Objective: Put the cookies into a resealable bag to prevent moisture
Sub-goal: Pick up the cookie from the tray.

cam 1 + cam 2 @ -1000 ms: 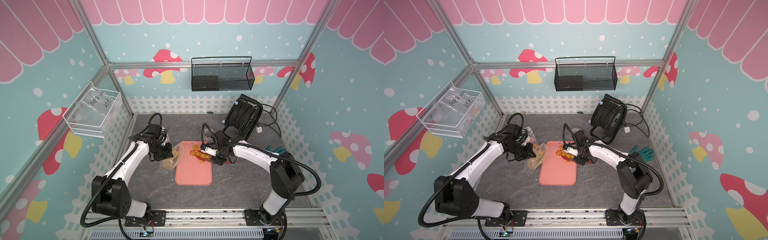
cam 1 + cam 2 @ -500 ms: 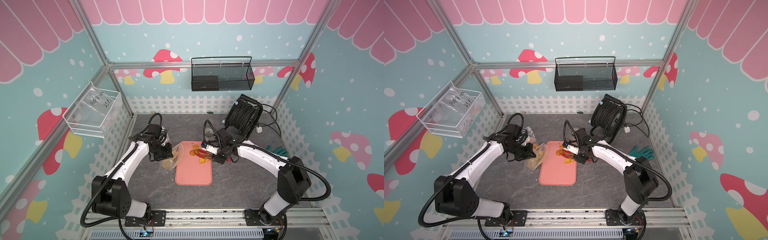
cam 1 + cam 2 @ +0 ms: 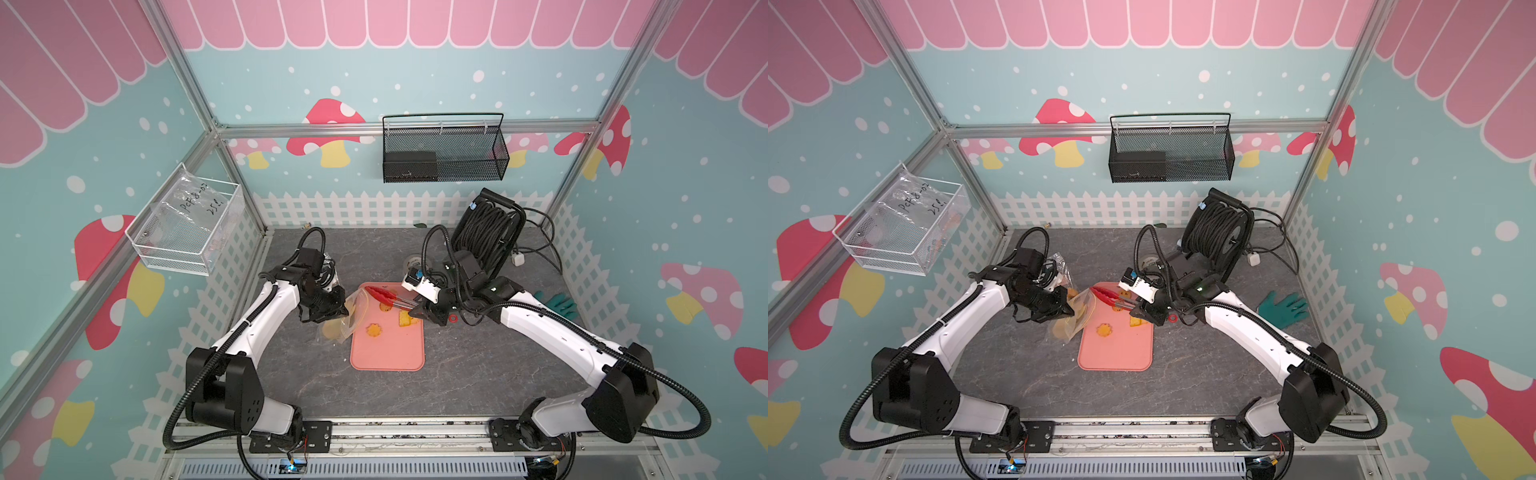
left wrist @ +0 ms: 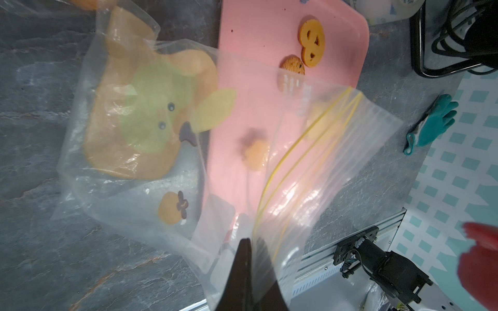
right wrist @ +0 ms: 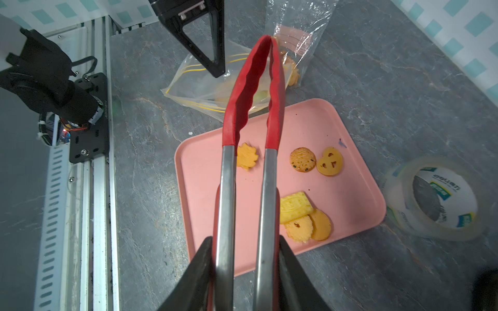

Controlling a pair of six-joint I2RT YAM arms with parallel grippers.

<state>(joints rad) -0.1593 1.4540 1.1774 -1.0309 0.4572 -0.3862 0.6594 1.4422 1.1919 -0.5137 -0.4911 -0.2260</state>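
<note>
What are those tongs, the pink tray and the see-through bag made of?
The tongs have bare, shiny metal arms, likely steel, and matte red wavy-edged tips that look like silicone. The pink tray is smooth, matte and evenly coloured with a rounded rim, so it is probably plastic or silicone. The bag is thin clear plastic film. It creases and glares, the tray shows through it, and it has yellow zip lines.

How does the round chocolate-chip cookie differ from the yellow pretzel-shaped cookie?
The round chocolate-chip cookie is solid; the yellow pretzel-shaped cookie has three holes. The chip cookie is browner with dark specks, the pretzel cookie plain. Both lie flat on the pink tray.
</note>
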